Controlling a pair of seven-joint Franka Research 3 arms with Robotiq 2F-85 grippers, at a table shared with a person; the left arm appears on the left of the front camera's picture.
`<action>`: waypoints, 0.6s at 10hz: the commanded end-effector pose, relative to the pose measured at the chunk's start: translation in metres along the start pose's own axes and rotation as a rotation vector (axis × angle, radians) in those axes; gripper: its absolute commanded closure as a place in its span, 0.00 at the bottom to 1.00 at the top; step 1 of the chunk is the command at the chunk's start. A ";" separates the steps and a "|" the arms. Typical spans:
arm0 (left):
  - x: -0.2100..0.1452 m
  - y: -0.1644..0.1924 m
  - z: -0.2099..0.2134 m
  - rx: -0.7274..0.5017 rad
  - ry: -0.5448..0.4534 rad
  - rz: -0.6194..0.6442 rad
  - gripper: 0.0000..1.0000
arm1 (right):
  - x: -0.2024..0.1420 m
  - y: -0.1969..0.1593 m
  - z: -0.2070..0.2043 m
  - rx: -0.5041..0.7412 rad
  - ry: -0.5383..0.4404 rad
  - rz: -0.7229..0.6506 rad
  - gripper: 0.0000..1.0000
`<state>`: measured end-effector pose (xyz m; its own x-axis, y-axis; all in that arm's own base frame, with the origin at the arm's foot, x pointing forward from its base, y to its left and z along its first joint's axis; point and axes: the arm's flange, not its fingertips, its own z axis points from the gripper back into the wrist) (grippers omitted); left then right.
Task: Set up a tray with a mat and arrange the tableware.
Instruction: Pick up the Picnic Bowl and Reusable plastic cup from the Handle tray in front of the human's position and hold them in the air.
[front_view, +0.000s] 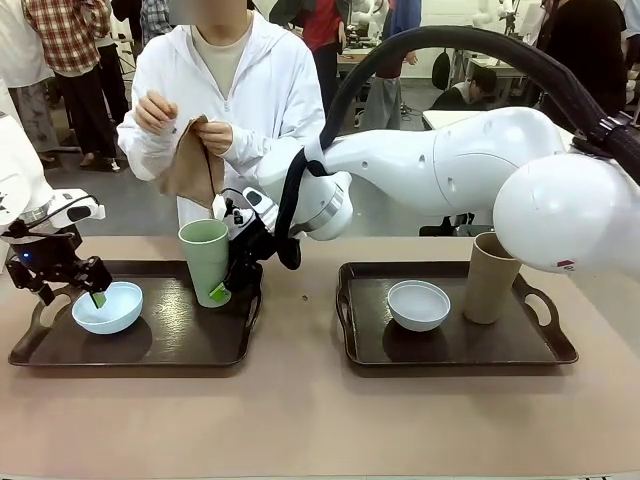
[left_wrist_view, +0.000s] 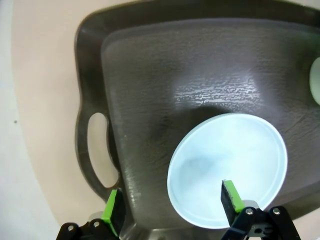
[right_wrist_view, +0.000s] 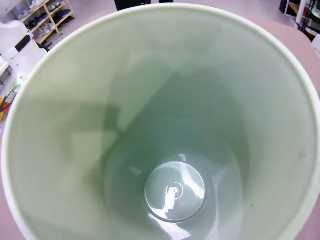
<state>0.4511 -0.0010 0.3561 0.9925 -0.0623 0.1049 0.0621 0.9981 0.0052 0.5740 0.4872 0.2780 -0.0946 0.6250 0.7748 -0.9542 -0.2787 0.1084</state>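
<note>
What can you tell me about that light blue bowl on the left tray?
The pale blue bowl is round, smooth, glossy like plastic, and empty. It sits upright on the dark textured tray, near its handle on the robot's left. The left gripper is open astride its rim: one green-padded finger inside, the other outside. Contact is unclear.

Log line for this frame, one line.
left gripper: open, straddling pale blue bowl rim | right gripper: at pale green cup, grip unclear | person: holding brown cloth
</note>
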 end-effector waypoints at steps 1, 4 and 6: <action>0.009 0.002 -0.005 -0.023 -0.012 0.042 0.00 | 0.007 -0.012 -0.002 0.019 -0.031 -0.021 0.00; 0.011 -0.001 -0.009 -0.016 -0.018 0.054 0.60 | 0.004 -0.009 -0.001 0.048 -0.026 0.007 0.59; 0.011 -0.001 -0.008 -0.003 -0.021 0.069 1.00 | 0.002 -0.010 -0.001 0.049 -0.026 0.012 0.65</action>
<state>0.4596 -0.0002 0.3490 0.9931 -0.0317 0.1128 0.0337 0.9993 -0.0158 0.5746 0.4881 0.2781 -0.0926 0.6165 0.7818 -0.9435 -0.3052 0.1289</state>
